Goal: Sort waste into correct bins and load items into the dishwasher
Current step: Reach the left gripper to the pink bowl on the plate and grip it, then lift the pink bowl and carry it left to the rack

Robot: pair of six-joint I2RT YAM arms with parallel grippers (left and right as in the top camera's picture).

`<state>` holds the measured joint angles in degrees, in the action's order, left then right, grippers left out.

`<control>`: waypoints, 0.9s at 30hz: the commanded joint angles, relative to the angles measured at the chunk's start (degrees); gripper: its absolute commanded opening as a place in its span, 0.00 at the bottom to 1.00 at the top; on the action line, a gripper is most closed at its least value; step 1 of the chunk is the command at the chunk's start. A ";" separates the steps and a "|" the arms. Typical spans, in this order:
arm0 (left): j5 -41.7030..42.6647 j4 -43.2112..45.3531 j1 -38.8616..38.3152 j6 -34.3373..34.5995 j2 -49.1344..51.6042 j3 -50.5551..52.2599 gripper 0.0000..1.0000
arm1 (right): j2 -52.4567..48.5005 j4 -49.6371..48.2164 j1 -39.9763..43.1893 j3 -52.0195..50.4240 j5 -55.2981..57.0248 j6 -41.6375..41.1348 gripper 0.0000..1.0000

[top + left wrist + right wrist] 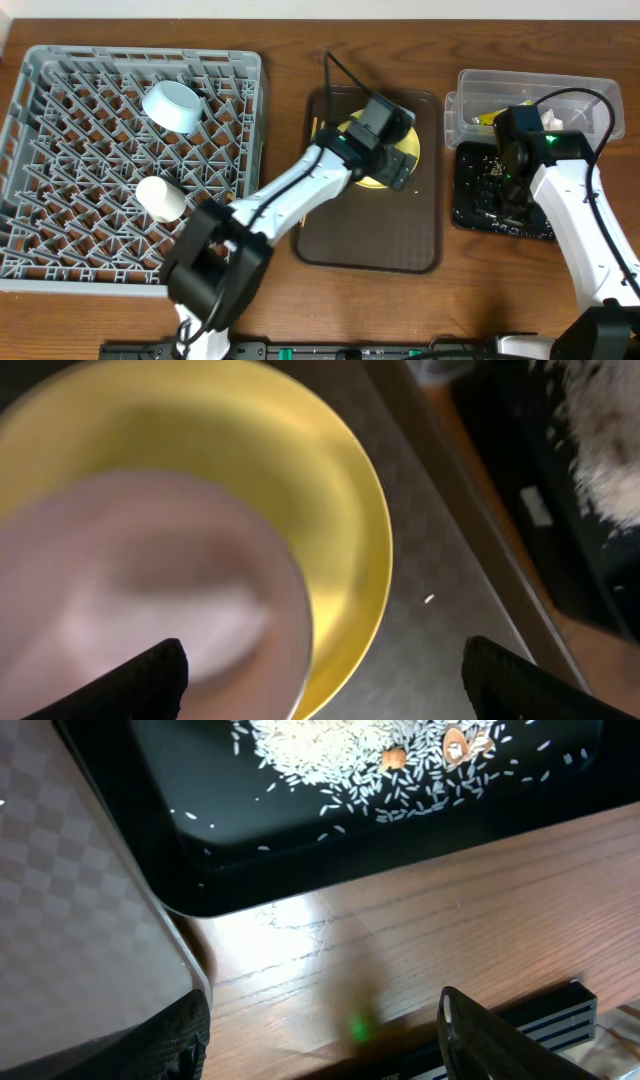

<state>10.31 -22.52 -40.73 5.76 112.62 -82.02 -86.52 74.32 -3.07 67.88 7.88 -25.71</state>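
- Crockery is split up in the overhead view. The light blue bowl (pixel 172 105) and small white cup (pixel 160 197) lie in the grey dish rack (pixel 30 150) left of the dark brown serving tray (pixel 400 240). The yellow plate (pixel 408 150) sits on that tray.
- Left wrist view: a pink bowl (pixel 150 590) rests on the plate, so it probably has to come off first. The left gripper (pixel 320 675) hangs over it, jaws spread wide and empty.
- Right wrist view: the right gripper (pixel 325 1030), jaws apart and empty, hovers over bare table (pixel 450 920) beside the serving tray. The black tray (pixel 250 890) just beyond holds the rice crumbs (pixel 340 760).
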 commanded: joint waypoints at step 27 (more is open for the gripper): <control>-2.64 -2.47 -0.13 -0.81 3.41 -0.17 0.07 | -0.04 0.83 0.55 0.59 1.33 -0.79 0.70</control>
<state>7.81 -24.56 -40.99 4.58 117.43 -82.00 -86.52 75.02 -2.90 67.88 8.03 -25.71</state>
